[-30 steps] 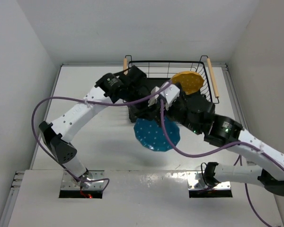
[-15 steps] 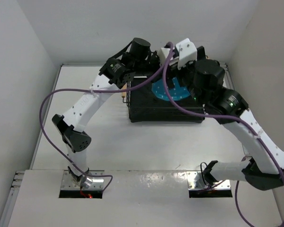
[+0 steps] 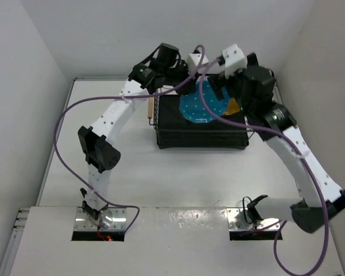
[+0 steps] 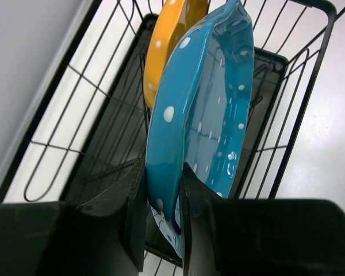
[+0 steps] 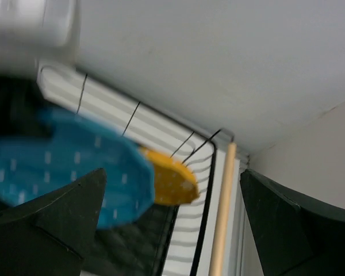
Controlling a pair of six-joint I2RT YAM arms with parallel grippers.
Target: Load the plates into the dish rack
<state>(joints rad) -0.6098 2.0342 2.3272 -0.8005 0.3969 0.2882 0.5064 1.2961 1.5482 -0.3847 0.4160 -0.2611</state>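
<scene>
One stiff, slick, chippable teal plate (image 4: 218,115): my left jaws clamp its rim; my right jaws stand apart.

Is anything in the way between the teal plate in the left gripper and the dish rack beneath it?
Nothing visible blocks it. The left gripper pinches the teal plate by its rim, on edge above the dish rack floor. The yellow plate stands close beside it, so the clearance on that side looks tight.
</scene>
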